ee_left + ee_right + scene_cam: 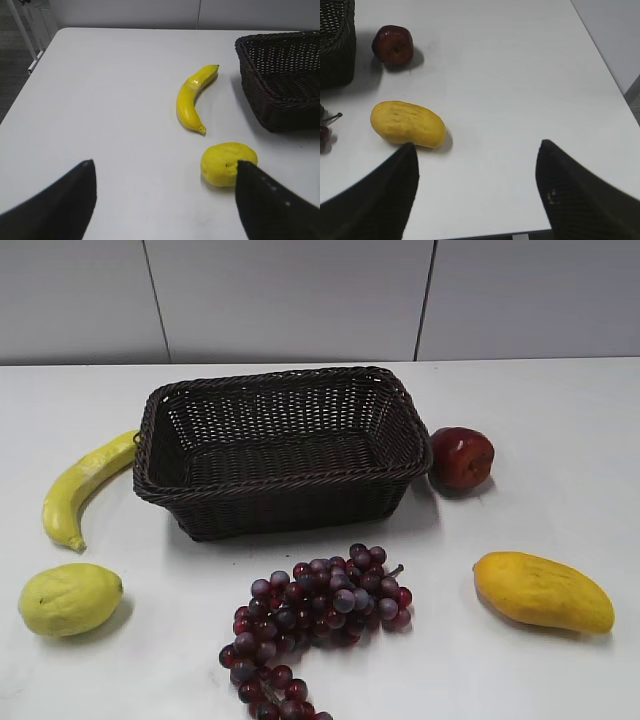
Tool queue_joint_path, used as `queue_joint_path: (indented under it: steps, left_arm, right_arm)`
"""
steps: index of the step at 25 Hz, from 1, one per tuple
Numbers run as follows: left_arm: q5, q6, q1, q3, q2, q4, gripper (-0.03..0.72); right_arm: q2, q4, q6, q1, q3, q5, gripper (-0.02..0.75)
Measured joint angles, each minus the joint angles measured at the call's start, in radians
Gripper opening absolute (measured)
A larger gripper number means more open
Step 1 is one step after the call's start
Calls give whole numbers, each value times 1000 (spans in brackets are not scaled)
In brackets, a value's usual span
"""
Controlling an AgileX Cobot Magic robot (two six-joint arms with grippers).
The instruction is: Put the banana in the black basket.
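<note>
The banana [80, 485] lies on the white table just left of the black basket [285, 390], its upper end close to the basket's left rim. In the left wrist view the banana [192, 97] lies ahead of my left gripper [165, 167], with the basket [285, 55] at the right. My left gripper is open and empty, well short of the banana. My right gripper [477, 150] is open and empty over bare table near the front edge. Neither gripper shows in the exterior view. The basket is empty.
A lemon [68, 598] lies below the banana and shows by the left gripper's right finger [227, 162]. Purple grapes [315, 615] lie before the basket. A mango [540, 590] [407, 124] and a red apple [462, 456] [393, 45] lie at the right.
</note>
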Motion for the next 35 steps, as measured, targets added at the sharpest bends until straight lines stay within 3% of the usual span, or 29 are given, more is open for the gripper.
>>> queue_joint_path:
  steps: [24, 35]
  left_arm:
    - [-12, 0, 0, -7, 22, 2, 615]
    - [-426, 0, 0, -71, 426, -11, 602]
  right_arm:
    - [0, 0, 0, 0, 0, 0, 584]
    - [0, 0, 0, 0, 0, 0, 584]
